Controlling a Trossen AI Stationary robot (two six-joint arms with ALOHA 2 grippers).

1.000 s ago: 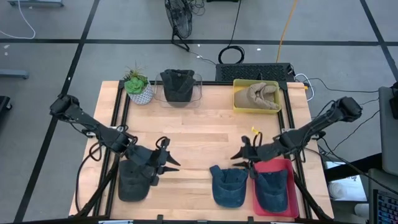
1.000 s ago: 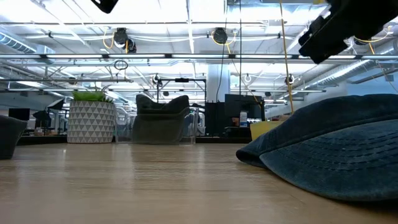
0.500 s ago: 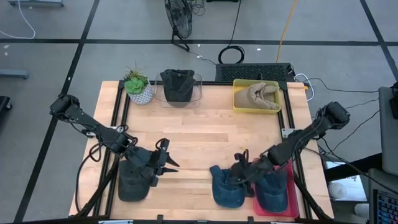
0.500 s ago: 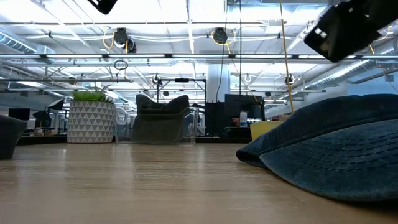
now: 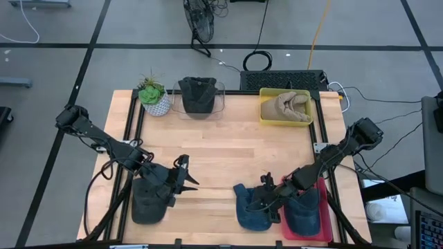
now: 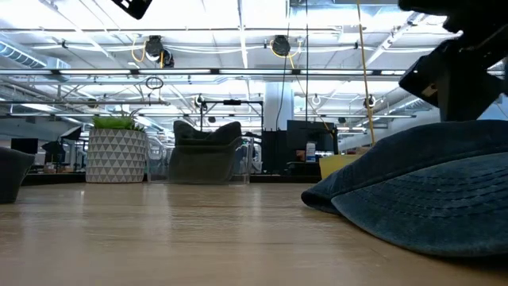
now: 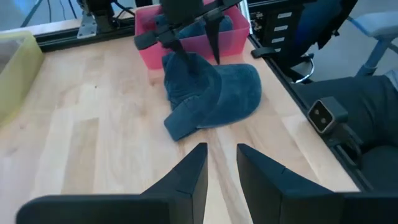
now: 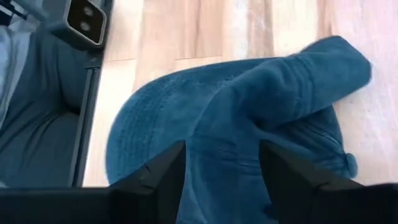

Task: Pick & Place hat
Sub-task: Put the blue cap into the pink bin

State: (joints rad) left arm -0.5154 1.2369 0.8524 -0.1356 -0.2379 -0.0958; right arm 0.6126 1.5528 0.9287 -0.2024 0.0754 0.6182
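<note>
the step in hand is judged to be the approach for the pick. the blue denim cap (image 5: 253,206) is seen lying on the light wooden table (image 5: 228,149) near the front edge, just beside the red plastic bin (image 5: 320,228), in which another blue cap (image 5: 302,209) rests. the right gripper (image 5: 266,196) is held directly over the cap's crown, its fingers about half open on either side of the raised fabric, nothing yet pinched. the left gripper (image 5: 183,176) is parked over the dark grey cap (image 5: 149,200) at the table's left front; its fingers are partly apart and empty. next, a short descent and a closing on the crown fold appear to be called for.
</note>
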